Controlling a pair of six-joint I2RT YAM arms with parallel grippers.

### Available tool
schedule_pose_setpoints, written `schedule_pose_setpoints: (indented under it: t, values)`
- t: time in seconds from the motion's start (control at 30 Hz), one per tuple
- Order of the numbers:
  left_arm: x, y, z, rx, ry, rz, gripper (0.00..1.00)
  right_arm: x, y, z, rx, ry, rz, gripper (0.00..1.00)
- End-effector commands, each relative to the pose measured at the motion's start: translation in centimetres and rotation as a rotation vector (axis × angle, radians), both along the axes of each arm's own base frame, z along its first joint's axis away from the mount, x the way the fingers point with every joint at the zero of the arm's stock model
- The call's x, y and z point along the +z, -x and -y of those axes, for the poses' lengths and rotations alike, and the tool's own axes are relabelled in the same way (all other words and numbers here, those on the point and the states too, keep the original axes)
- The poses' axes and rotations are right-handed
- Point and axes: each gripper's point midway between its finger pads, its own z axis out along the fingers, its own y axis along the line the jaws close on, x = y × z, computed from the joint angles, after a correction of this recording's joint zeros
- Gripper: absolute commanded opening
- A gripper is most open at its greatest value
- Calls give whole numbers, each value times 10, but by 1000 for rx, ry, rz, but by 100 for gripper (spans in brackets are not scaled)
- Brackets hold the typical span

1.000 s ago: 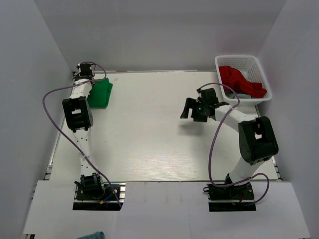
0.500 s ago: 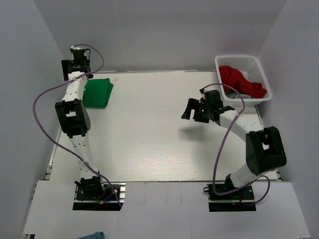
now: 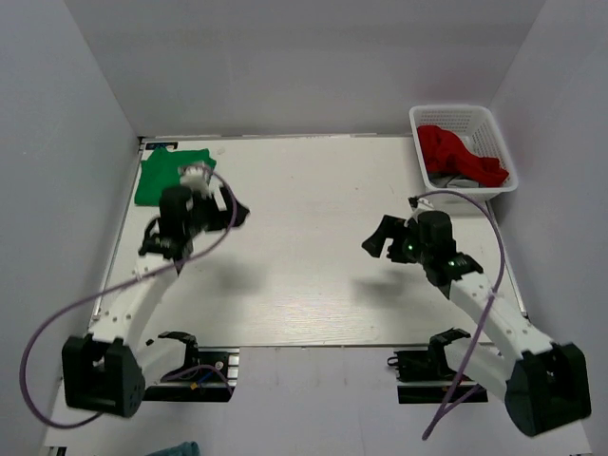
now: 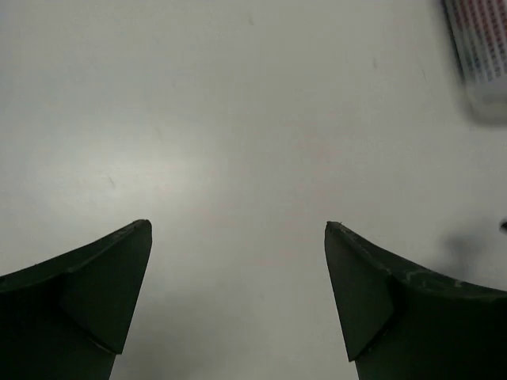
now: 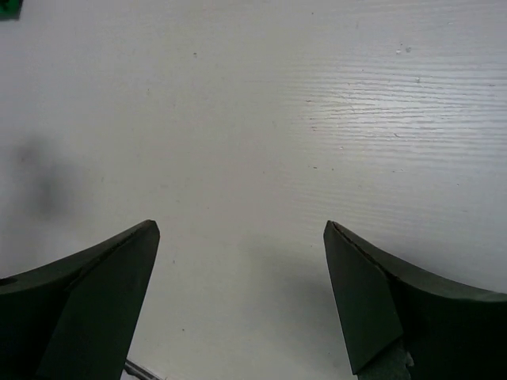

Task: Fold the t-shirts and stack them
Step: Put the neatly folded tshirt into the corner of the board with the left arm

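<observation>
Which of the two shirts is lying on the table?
The bright green cotton t-shirt, at the white table's far left corner. The red cotton t-shirt sits bunched inside the white plastic basket instead.

High rear overview — wrist views close over shared table (image 3: pixel 304 190)

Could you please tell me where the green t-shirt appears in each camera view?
Top external: the green t-shirt lies at the far left corner of the white table.
Left wrist: not in it.
Right wrist: only a green sliver at the top left corner, probably the shirt.
Shared landmark: the white table, which also fills the left wrist view and the right wrist view.
</observation>
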Motion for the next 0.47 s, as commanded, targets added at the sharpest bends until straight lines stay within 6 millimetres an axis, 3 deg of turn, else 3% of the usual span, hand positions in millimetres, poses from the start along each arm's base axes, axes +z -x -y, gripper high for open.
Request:
schedule_pose_setpoints:
  t: [0.0, 0.07, 0.13, 0.17, 0.33, 0.43]
  values:
    - [-22, 55, 39, -167, 200, -4, 100, 1, 7, 18, -83, 23, 57, 90]
    - [-25, 76, 46, -201, 214, -7, 100, -9, 19, 23, -87, 12, 87, 90]
    - [-23, 85, 53, -227, 261, 3, 100, -6, 22, 24, -92, -14, 131, 90]
    - [-32, 91, 54, -241, 266, -2, 100, -4, 23, 25, -97, -23, 160, 90]
    - [-49, 92, 43, -158, 216, -38, 100, 12, 22, 17, -55, -82, 259, 90]
    - [-42, 96, 56, -238, 245, -11, 100, 11, 22, 14, -43, -80, 252, 90]
